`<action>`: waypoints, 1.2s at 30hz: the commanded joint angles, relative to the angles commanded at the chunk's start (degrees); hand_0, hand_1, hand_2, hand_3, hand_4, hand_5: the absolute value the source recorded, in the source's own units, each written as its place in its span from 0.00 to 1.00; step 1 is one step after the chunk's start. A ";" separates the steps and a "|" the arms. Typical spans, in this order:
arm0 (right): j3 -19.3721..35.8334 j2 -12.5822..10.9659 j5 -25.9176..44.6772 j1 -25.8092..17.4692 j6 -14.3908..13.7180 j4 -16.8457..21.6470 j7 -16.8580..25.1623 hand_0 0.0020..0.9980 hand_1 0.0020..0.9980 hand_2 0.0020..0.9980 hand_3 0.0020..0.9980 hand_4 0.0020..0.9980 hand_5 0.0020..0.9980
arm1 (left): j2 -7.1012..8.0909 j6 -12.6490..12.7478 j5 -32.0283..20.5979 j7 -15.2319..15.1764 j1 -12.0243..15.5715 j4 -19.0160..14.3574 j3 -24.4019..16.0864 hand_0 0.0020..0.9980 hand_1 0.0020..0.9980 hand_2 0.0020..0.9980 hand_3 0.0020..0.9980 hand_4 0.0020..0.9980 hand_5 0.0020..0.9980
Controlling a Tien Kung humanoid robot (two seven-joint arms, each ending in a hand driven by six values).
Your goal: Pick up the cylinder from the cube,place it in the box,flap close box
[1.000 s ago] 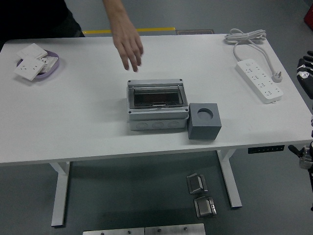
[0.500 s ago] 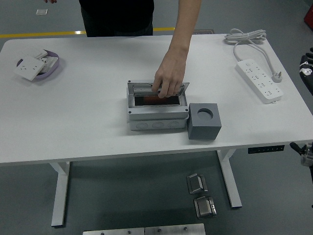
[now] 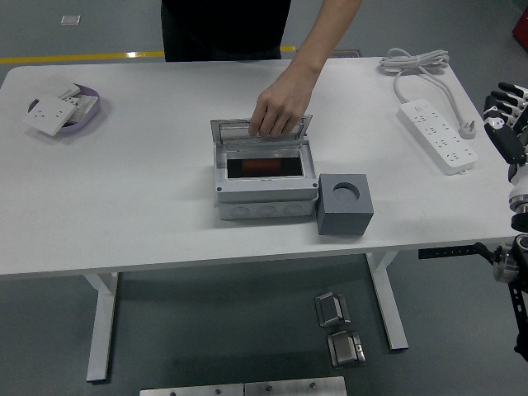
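Note:
A grey plastic box (image 3: 266, 183) sits mid-table. A person's hand (image 3: 279, 110) from the far side grips its clear flap lid (image 3: 235, 130) and holds it raised. Inside the box lies a red object (image 3: 263, 166) that may be the cylinder. Right of the box stands a dark grey cube (image 3: 345, 204) whose round hole on top is empty. My right hand (image 3: 505, 107) hovers at the right edge beyond the table, fingers relaxed and holding nothing. The left arm does not appear.
A white power strip (image 3: 437, 134) with a coiled cable (image 3: 414, 62) lies at the back right. A purple dish with white socket plates (image 3: 59, 109) is at the back left. Metal parts (image 3: 338, 328) lie on the floor under the table.
The person's hand came down from above the table to the box and lifted the clear flap up. My right hand shifted slightly at the right edge.

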 joint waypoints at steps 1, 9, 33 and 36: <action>-0.07 0.02 0.02 0.00 -0.01 0.01 0.01 0.65 0.65 0.66 0.67 0.65 0.26 | 0.00 0.00 0.03 0.01 0.00 0.00 -0.02 0.60 0.62 0.61 0.61 0.68 0.29; -0.22 0.01 0.08 -0.06 -0.10 -0.01 0.04 0.70 0.65 0.66 0.68 0.66 0.27 | 0.06 -0.05 -0.13 -0.10 0.01 0.00 0.25 0.60 0.62 0.61 0.61 0.67 0.29; -0.25 0.04 -0.49 -0.04 -0.19 0.07 -0.39 0.70 0.65 0.66 0.67 0.69 0.30 | 0.15 0.00 -0.56 -0.09 -0.04 0.00 0.37 0.60 0.62 0.61 0.61 0.67 0.30; -0.34 0.04 -0.60 0.06 -0.21 0.05 -0.44 0.70 0.65 0.66 0.67 0.69 0.30 | 0.23 -0.04 -0.68 -0.16 -0.19 0.00 0.45 0.60 0.62 0.61 0.61 0.67 0.30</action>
